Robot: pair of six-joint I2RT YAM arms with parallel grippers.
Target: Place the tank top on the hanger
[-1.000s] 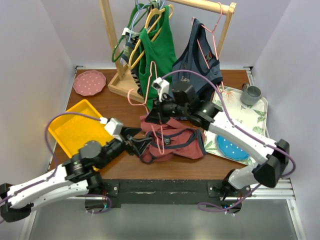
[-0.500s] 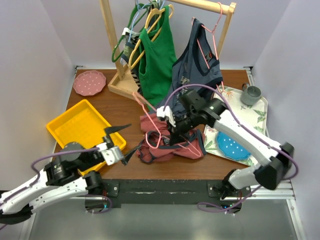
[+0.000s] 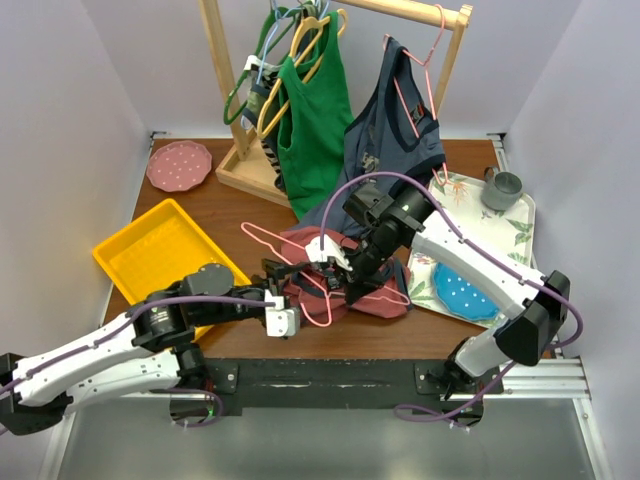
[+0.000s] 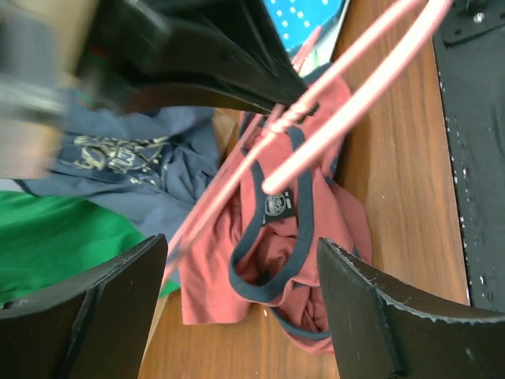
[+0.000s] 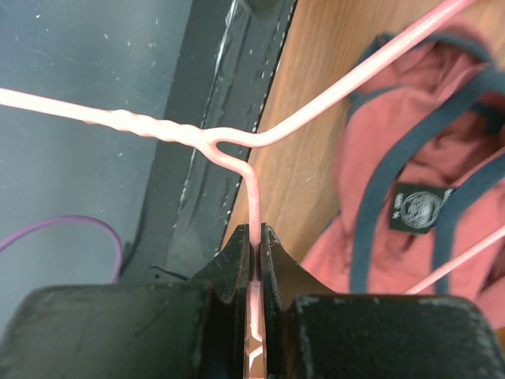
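Observation:
The faded red tank top (image 3: 352,283) lies crumpled on the table near the front edge, its navy-trimmed neck opening and label facing up (image 4: 213,292) (image 5: 410,150). My right gripper (image 3: 342,272) hovers over it, shut on the pink wire hanger (image 3: 290,250) just below the twisted neck (image 5: 254,185). The hook points to the front and one arm of the hanger reaches across the shirt. My left gripper (image 3: 290,278) is open at the shirt's left side. In the left wrist view the neck opening sits between its wide-spread fingers (image 4: 379,316), and the hanger (image 4: 355,87) crosses above.
A yellow tray (image 3: 150,255) sits left of the shirt and a pink plate (image 3: 178,165) at the back left. A wooden rack (image 3: 235,165) holds a green tank top (image 3: 315,110) and a navy one (image 3: 395,130). At right are a floral tray (image 3: 505,235), blue plate (image 3: 462,293) and grey cup (image 3: 500,188).
My left arm pulled back off the shirt and has now come in again at its left side. My right gripper carried the hanger forward and lower, and the hook swung to the front.

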